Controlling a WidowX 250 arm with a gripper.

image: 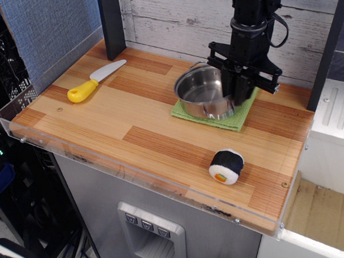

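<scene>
Wooden counter [161, 141]: claw [235, 100] clamped on steel pot [202, 93] rim; pot upright, mouth up, on green cloth [240, 119].

The arm [251, 17] is showing black all over, its body stacking up above the jaws in rounded, cylinder-like segments with a slightly glossy band between them. Just above the jaws, a flat, angular black bracket [244, 66] is spreading out to both sides, with small knob-like bolts sitting at its ends. A thin black cable [282, 27] is looping out well above the jaws and to one side, curving back into the housing. The jaws themselves are appearing as dark, narrow, straight pieces, their finer details blurring into the black.
</scene>
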